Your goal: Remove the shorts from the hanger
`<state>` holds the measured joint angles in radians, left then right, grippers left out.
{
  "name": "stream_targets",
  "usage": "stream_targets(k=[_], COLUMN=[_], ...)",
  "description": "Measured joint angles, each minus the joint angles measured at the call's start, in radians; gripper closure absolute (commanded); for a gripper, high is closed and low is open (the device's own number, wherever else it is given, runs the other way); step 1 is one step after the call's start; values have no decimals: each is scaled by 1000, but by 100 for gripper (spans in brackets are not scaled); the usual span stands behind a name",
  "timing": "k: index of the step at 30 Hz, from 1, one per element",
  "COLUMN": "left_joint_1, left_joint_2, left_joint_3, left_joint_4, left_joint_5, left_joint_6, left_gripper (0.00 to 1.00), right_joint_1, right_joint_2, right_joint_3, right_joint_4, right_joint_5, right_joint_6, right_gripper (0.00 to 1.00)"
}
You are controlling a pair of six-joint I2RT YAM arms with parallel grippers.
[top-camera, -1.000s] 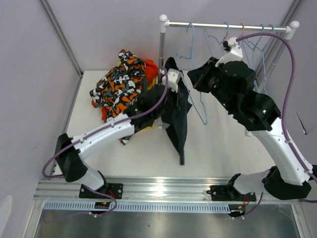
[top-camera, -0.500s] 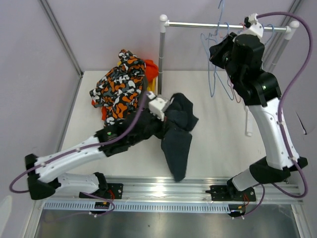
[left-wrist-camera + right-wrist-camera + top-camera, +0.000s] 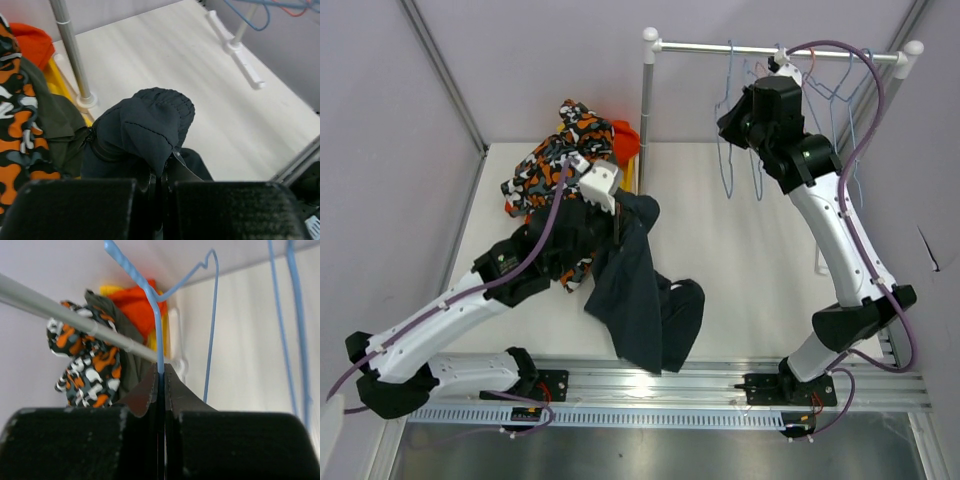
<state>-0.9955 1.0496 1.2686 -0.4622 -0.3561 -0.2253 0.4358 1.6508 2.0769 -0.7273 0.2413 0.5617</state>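
My left gripper [image 3: 620, 215] is shut on the dark navy-black shorts [image 3: 645, 300], which hang from it down to the table; in the left wrist view the fabric [image 3: 145, 130] bunches over the jaws. My right gripper [image 3: 735, 125] is shut on a bare blue wire hanger [image 3: 725, 150] up at the rail [image 3: 780, 52]; in the right wrist view the blue wire [image 3: 159, 325] runs out between the closed jaws. The camouflage shorts [image 3: 560, 165], orange-red shorts [image 3: 625, 135], a strip of yellow shorts [image 3: 62, 85] and the olive-grey shorts [image 3: 55, 120] lie piled at the table's back left.
Several more empty wire hangers [image 3: 830, 95] hang on the rail. The rail's left post [image 3: 645, 120] stands beside the pile, and its white foot [image 3: 820, 255] lies at the right. Side walls close in on both sides.
My left gripper has moved up and left toward the pile, dragging the navy-black shorts with it. My right gripper has moved lower with the blue hanger.
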Motion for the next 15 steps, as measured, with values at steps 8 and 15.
stream_targets(k=[8, 15], left_joint_1=[345, 690], left_joint_2=[243, 711], left_joint_3=[438, 1159], left_joint_4=[-83, -116], left_joint_5=[105, 216], left_joint_6=[87, 121], left_gripper=[100, 100], right_joint_1=[1, 2], right_joint_2=[-205, -336], right_joint_3=[-271, -484], right_joint_4=[80, 98], right_joint_5=[-30, -48], right_joint_6=[40, 48], right_gripper=[20, 6])
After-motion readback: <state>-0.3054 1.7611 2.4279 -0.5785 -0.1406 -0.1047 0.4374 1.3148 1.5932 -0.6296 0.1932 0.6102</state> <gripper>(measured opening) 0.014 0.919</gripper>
